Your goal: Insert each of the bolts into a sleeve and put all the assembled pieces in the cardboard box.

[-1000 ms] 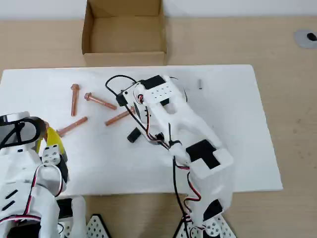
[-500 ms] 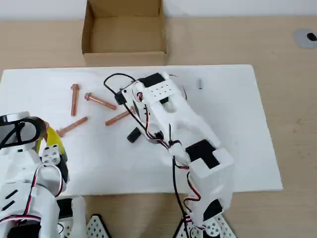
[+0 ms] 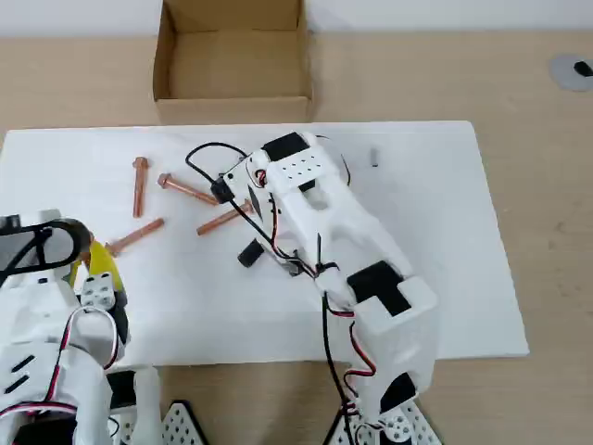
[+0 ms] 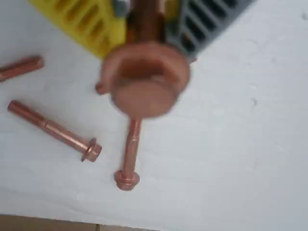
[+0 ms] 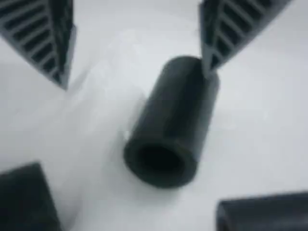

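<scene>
Since the earlier frame the right arm's wrist [image 3: 295, 174] has moved a little to the left over the white sheet [image 3: 435, 232], and its black cable [image 3: 206, 156] now loops further out to the left. The left arm [image 3: 46, 306] has sunk slightly toward the near edge of the table [image 3: 537, 167]. The loose bolts and the sleeve that show in the high view lie where they were.

The right gripper [image 5: 136, 74] is open, with its two dark fingers spread wide. The black sleeve [image 5: 171, 120] lies on its side between them, with its hollow end turned to the camera, and one finger's tip is right at its far end. Two other sleeves, the second sleeve [image 5: 24, 197] and the third sleeve [image 5: 264, 211], lie near it.

The left gripper [image 4: 144, 19] is closed on the held bolt [image 4: 144, 79], which hangs above the sheet with its head toward the camera.

On the sheet lie the first bolt [image 3: 139, 185], the angled bolt [image 3: 188, 190], the near bolt [image 3: 134, 235] and the middle bolt [image 3: 222, 220]. A lone sleeve [image 3: 248, 253] lies beside the right arm. The cardboard box [image 3: 232, 102] stands on the table beyond the sheet, open at the top.
</scene>
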You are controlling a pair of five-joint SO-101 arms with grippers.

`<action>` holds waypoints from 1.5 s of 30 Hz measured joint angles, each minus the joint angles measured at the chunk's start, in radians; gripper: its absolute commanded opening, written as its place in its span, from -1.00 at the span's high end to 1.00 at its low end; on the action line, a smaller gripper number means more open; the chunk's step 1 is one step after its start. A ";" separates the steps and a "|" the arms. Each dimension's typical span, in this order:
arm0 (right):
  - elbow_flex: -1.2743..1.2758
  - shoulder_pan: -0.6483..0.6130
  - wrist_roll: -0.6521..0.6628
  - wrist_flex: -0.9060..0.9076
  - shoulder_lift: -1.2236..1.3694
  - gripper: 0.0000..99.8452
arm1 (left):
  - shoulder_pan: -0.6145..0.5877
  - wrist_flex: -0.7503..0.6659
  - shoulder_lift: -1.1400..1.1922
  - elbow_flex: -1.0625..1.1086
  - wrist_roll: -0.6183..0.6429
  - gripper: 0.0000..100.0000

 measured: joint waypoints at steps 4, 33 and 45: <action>0.000 0.000 0.000 0.000 0.000 0.56 | 0.000 0.003 0.000 0.000 -0.012 0.99; -0.048 -0.058 -0.018 0.026 -0.097 0.56 | 0.000 0.003 0.000 0.000 -0.014 0.99; 0.187 -0.058 -0.018 -0.150 -0.097 0.56 | 0.000 0.003 0.000 0.000 -0.014 0.99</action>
